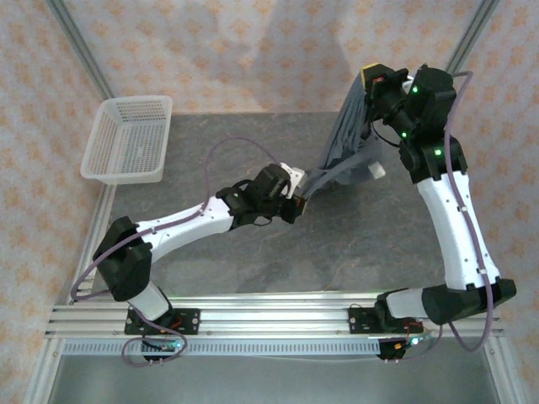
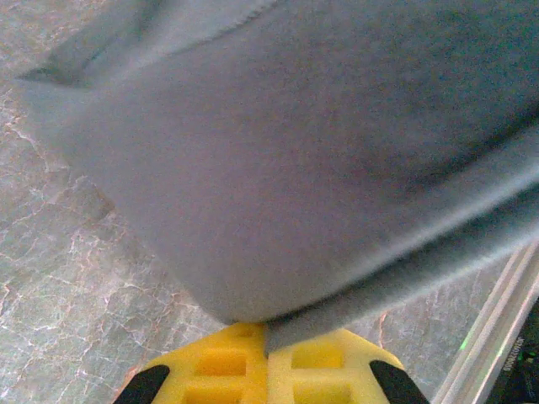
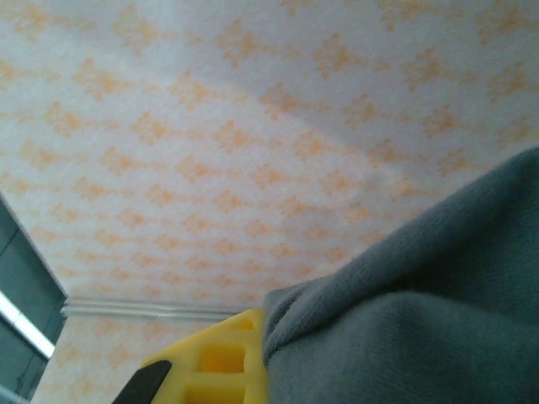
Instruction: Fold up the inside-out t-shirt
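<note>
The inside-out t-shirt (image 1: 344,139) is dark slate-grey and hangs in a bunched column over the back right of the table. My right gripper (image 1: 368,80) holds its top, raised high; in the right wrist view the fabric (image 3: 421,337) drapes over the right gripper (image 3: 268,341) beside one yellow pad (image 3: 210,366). My left gripper (image 1: 297,200) is shut on a lower edge of the shirt, pulled out to the left. In the left wrist view the cloth (image 2: 295,151) spreads above the left gripper (image 2: 269,332), and a fold runs into the seam between the closed yellow pads (image 2: 215,362).
A white mesh basket (image 1: 126,139) stands at the back left of the grey marbled table (image 1: 253,252). A small white patch (image 1: 376,171) shows by the hanging shirt. An aluminium rail (image 1: 278,316) runs along the near edge by the arm bases.
</note>
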### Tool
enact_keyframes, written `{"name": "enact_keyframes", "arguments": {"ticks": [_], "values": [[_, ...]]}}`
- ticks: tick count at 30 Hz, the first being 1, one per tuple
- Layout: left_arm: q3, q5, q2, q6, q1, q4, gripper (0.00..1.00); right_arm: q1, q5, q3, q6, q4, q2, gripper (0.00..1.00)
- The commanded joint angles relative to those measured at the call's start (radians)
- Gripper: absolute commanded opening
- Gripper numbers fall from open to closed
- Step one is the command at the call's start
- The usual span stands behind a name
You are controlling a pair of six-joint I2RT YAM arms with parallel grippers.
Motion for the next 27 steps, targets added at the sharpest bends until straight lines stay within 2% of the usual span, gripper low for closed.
{"name": "enact_keyframes", "arguments": {"ticks": [1,2,3,6,7,9,12,14,17,19,21,22,24,25,27], "values": [[-0.085,-0.084,0.065,-0.028,-0.006,-0.232,0.00,-0.025,-0.008,0.128,0.028,0.158,0.017,0.00],[-0.102,-0.083,0.054,-0.037,-0.006,-0.215,0.02,-0.025,-0.031,0.136,0.020,0.157,0.024,0.00],[-0.123,-0.073,0.028,-0.047,-0.004,-0.178,0.09,-0.025,-0.064,0.134,0.014,0.155,0.026,0.00],[-0.126,-0.047,-0.082,-0.062,0.015,-0.124,0.55,-0.024,-0.205,0.046,-0.028,0.185,0.004,0.00],[-0.115,-0.055,-0.132,-0.065,0.029,-0.119,0.65,-0.015,-0.254,-0.012,-0.063,0.186,-0.015,0.00],[-0.102,-0.070,-0.233,-0.087,0.079,-0.120,0.76,0.034,-0.309,-0.133,-0.196,0.130,-0.081,0.00],[-0.084,-0.110,-0.365,-0.141,0.205,-0.179,0.80,0.204,-0.238,-0.400,-0.408,-0.013,-0.227,0.00],[-0.082,-0.141,-0.432,-0.160,0.294,-0.234,0.81,0.333,-0.195,-0.618,-0.457,-0.001,-0.302,0.00],[-0.075,-0.086,-0.462,-0.140,0.404,-0.281,0.84,0.535,-0.201,-0.838,-0.521,0.045,-0.302,0.01],[-0.048,-0.054,-0.432,-0.105,0.426,-0.327,0.84,0.624,-0.298,-0.835,-0.571,0.027,-0.213,0.16],[-0.038,-0.031,-0.394,-0.090,0.426,-0.358,0.85,0.637,-0.299,-0.781,-0.589,-0.055,-0.176,0.34],[-0.043,-0.014,-0.383,-0.091,0.425,-0.355,0.85,0.632,-0.229,-0.753,-0.612,-0.110,-0.197,0.46],[-0.064,0.023,-0.365,-0.095,0.420,-0.344,0.86,0.593,-0.015,-0.721,-0.637,-0.189,-0.309,0.79],[-0.069,0.042,-0.355,-0.090,0.414,-0.339,0.86,0.547,0.046,-0.727,-0.626,-0.197,-0.359,0.83],[-0.072,0.087,-0.314,-0.071,0.374,-0.336,0.86,0.386,0.087,-0.745,-0.577,-0.245,-0.427,0.80]]}}
